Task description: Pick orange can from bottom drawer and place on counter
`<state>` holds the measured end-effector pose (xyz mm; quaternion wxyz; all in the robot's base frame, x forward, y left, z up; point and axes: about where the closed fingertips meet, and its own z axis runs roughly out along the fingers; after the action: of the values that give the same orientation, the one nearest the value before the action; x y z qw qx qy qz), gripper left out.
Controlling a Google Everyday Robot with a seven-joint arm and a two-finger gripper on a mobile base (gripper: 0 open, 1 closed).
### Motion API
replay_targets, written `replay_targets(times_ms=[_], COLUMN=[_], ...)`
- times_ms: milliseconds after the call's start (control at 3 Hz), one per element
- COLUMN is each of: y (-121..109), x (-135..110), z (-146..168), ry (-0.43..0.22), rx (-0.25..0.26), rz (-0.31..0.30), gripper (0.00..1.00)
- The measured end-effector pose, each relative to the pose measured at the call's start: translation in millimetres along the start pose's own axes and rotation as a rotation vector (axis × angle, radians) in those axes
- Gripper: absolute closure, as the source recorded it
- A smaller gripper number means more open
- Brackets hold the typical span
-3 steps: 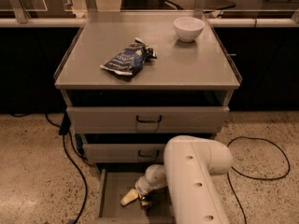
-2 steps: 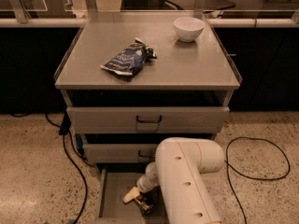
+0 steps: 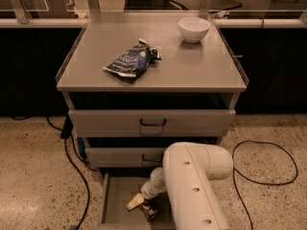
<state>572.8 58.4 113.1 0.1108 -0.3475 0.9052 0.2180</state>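
The bottom drawer (image 3: 117, 200) is pulled open at the foot of the grey cabinet. A small dark orange-brown can (image 3: 150, 210) lies on its floor near the middle. My gripper (image 3: 141, 205) reaches down into the drawer and is right at the can, touching or nearly touching its left side. My white arm (image 3: 192, 186) hides the drawer's right part. The counter (image 3: 192, 63) is the flat grey cabinet top above.
A dark blue snack bag (image 3: 130, 60) lies on the counter's left middle. A white bowl (image 3: 194, 28) stands at its back right. Two upper drawers with black handles (image 3: 152, 123) are shut. Black cables (image 3: 72, 166) run over the speckled floor on both sides.
My arm has swung a little to the left over the drawer. The gripper stays down in the bottom drawer by the can, which has barely moved.
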Motion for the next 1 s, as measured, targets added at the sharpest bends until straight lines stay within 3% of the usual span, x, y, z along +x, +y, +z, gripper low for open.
replay_targets(times_ms=[333,667,1000], y=[2.0,2.1,2.1], x=[27.0,26.9,26.9], z=[3.2,2.9,2.9], ry=[0.011,0.011,0.012], rx=[-0.005,-0.005,-0.005], rz=[-0.023,-0.023,-0.023], gripper=[0.0,0.15,0.38])
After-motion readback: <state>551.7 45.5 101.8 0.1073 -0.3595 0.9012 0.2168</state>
